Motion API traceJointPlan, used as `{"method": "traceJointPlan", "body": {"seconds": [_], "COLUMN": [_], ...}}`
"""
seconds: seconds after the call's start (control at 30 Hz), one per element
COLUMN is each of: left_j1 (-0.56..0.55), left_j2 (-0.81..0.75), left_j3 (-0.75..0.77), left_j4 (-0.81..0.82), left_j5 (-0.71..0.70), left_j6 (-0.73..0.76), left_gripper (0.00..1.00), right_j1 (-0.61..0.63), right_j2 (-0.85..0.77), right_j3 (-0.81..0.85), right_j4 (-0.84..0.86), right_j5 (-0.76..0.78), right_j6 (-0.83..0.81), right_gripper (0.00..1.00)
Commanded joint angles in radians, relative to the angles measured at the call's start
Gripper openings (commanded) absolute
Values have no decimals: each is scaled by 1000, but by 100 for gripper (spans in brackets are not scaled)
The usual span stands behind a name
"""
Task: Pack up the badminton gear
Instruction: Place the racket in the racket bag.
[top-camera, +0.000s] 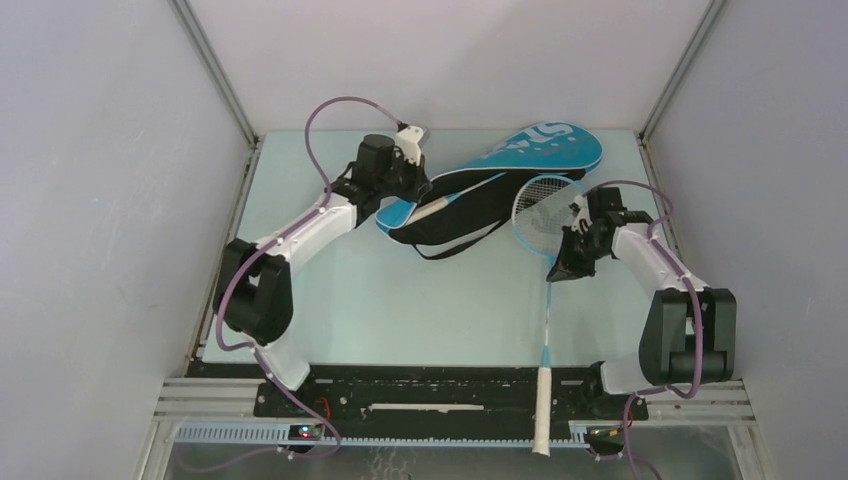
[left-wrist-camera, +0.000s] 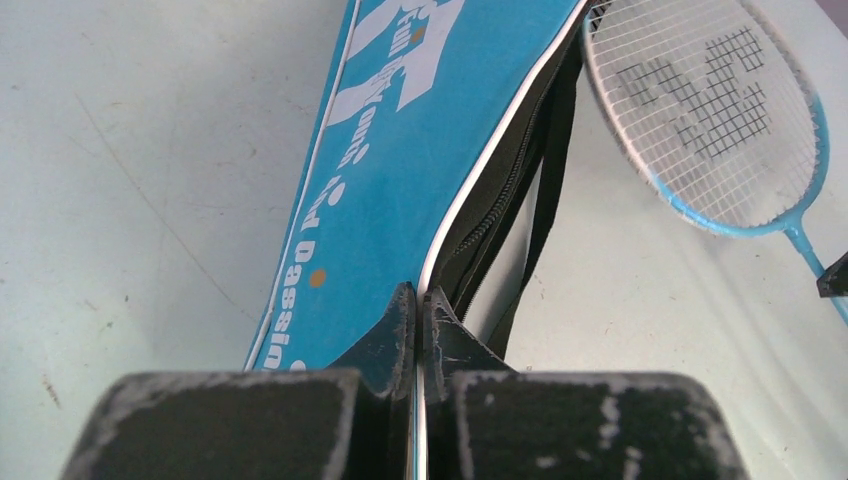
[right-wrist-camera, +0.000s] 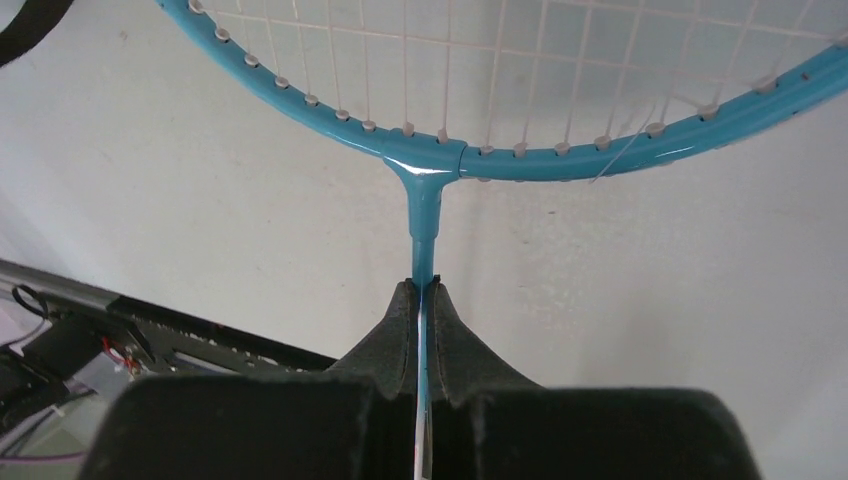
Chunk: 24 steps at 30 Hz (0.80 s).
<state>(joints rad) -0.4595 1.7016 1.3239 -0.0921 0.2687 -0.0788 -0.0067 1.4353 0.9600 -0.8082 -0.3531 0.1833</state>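
On the pale table (top-camera: 400, 300), left gripper (left-wrist-camera: 418, 305) pinches the bag's (left-wrist-camera: 400, 170) piped edge; right gripper (right-wrist-camera: 424, 298) clamps the blue racket's (right-wrist-camera: 425, 190) shaft, head just beyond.

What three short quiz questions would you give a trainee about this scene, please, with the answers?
1. True or false: the right gripper is shut on the racket, on its thin shaft just below the head.
2. What does the left gripper pinch? A) a shuttlecock B) the white-piped edge of the bag C) nothing
3. Fill in: the racket's white handle sticks out past the ___ edge of the table.

Key: 1 true; 2 B; 3 near.
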Motion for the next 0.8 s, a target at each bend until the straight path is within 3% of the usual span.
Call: {"method": "traceJointPlan", "body": {"seconds": [0.0, 0.47, 0.77], "left_j1": [-19, -46, -93], "left_j2": [14, -29, -79], "left_j3": [93, 38, -46], "left_j4": [15, 14, 30], "left_j5": [7, 11, 1], "left_j6": [6, 53, 112], "left_gripper": [0, 0, 0], "right_j1": [77, 193, 168], "right_j2": [-30, 96, 205], "right_j3": [66, 178, 282], "right_j4": [-27, 5, 76], "right_j5": [-50, -87, -90], "right_j6": [-6, 64, 165], "right_gripper": [0, 0, 0]}}
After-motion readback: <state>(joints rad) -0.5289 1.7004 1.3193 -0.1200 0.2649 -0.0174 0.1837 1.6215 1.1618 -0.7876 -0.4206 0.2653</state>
